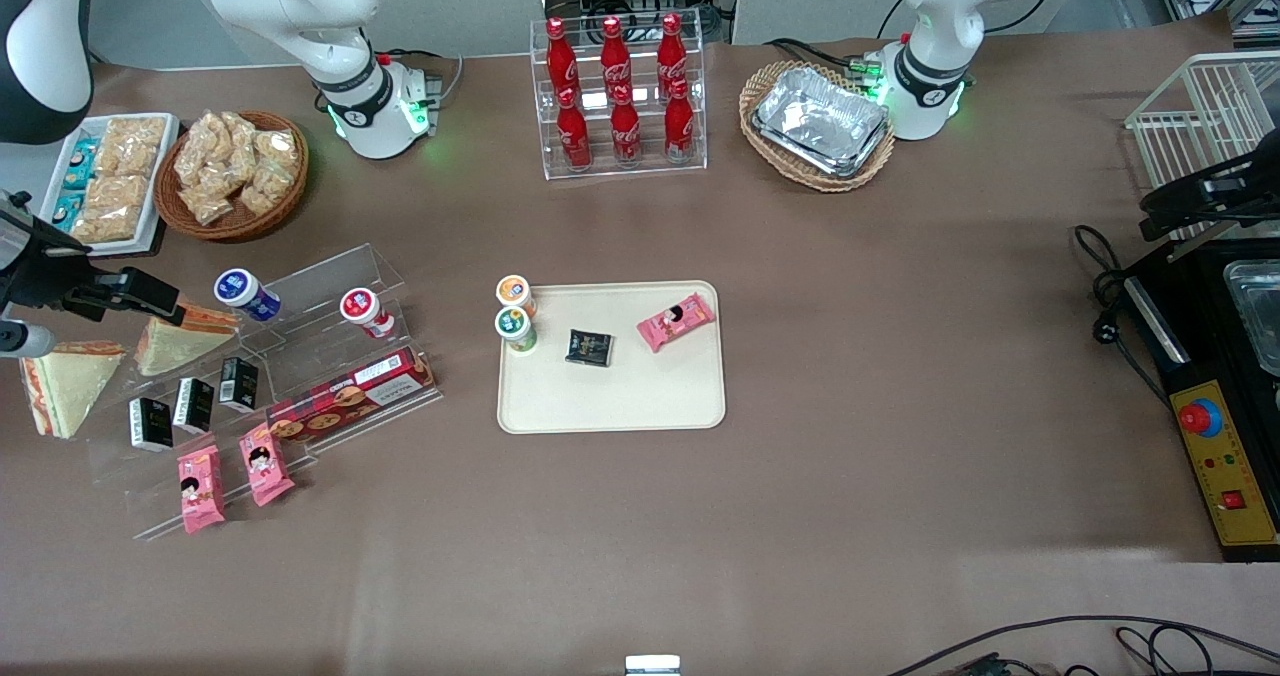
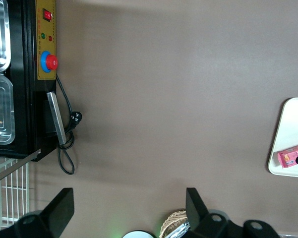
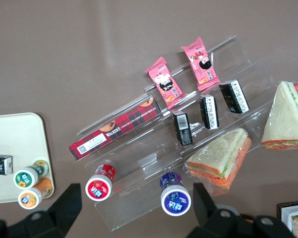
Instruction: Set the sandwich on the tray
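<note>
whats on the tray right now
The tray holds two cups, a black packet and a pink packet; no sandwich. The pincer is open above the sandwich.

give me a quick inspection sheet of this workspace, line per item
surface: brown table, no spills seen
job's things: sandwich on the clear acrylic rack, beside a second wedge sandwich; tray mid-table, holding two cups, a black packet and a pink snack
clutter: cola bottles, snack basket, foil trays
grippers: right end effector open, hovering over the sandwich, holding nothing
cables: black cord by the control box; more at the table edge nearest the camera
surroundings: white wire rack
</note>
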You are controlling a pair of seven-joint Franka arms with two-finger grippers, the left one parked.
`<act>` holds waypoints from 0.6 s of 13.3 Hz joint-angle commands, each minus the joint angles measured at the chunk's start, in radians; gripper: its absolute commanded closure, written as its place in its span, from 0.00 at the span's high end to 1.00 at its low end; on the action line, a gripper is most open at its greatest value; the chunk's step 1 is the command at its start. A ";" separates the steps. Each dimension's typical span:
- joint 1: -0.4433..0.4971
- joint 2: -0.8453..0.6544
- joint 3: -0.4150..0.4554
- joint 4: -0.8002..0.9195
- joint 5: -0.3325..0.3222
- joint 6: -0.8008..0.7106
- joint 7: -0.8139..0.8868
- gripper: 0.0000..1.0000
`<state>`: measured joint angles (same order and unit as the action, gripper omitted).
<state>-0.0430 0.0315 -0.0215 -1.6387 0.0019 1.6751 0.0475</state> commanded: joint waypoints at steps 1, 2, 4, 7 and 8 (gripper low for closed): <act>-0.008 0.015 -0.002 0.025 0.003 -0.014 -0.011 1.00; -0.008 0.015 -0.002 0.025 0.001 -0.015 -0.011 1.00; -0.015 0.031 -0.006 0.036 -0.003 -0.006 -0.008 1.00; -0.009 0.031 -0.006 0.039 -0.016 -0.005 -0.015 1.00; -0.017 0.034 -0.008 0.040 -0.031 -0.005 -0.026 1.00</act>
<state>-0.0491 0.0459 -0.0295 -1.6358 0.0016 1.6770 0.0464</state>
